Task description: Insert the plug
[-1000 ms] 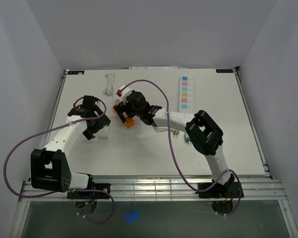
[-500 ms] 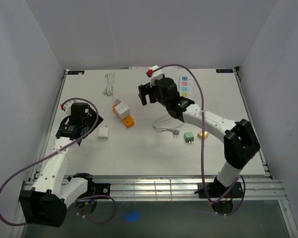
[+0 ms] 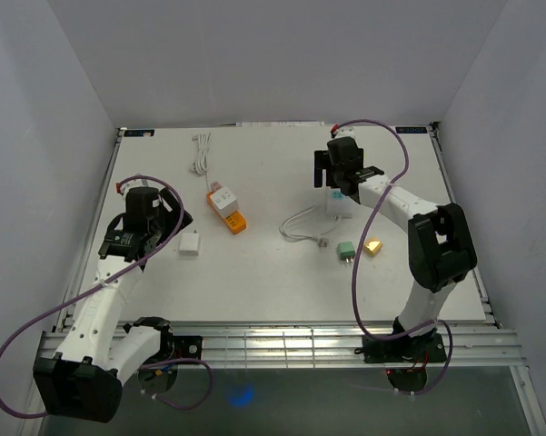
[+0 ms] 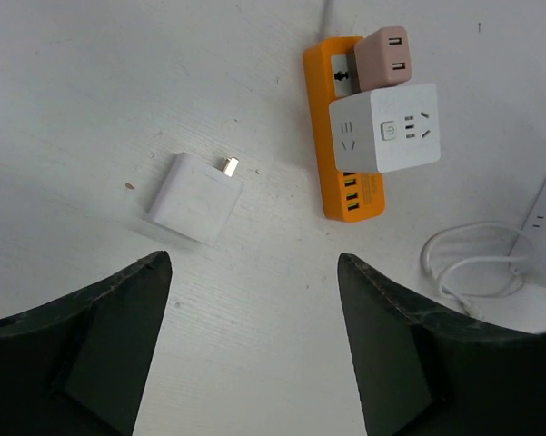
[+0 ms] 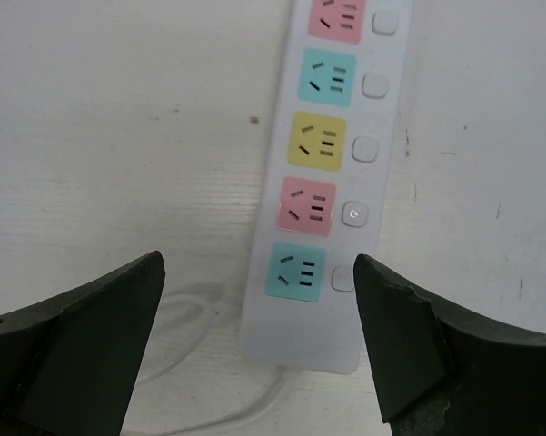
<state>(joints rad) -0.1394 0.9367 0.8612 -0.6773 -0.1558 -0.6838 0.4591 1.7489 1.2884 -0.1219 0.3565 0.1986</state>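
Both stood released: left gripper (image 4: 252, 272) by the charger (image 4: 193, 197), right gripper (image 5: 259, 272) over the white strip (image 5: 357, 113); the orange strip (image 4: 354, 195) held two adapters (image 4: 386, 129).

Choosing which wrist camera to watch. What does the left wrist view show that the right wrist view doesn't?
Only the left wrist view: a white adapter lying loose, and an orange power strip carrying a pink plug and a white cube adapter.
Only the right wrist view: the coloured sockets and switches of the white power strip, seen close.
Both: that strip's end, a sliver at the left wrist view's right edge, and the looped white cable beside it.
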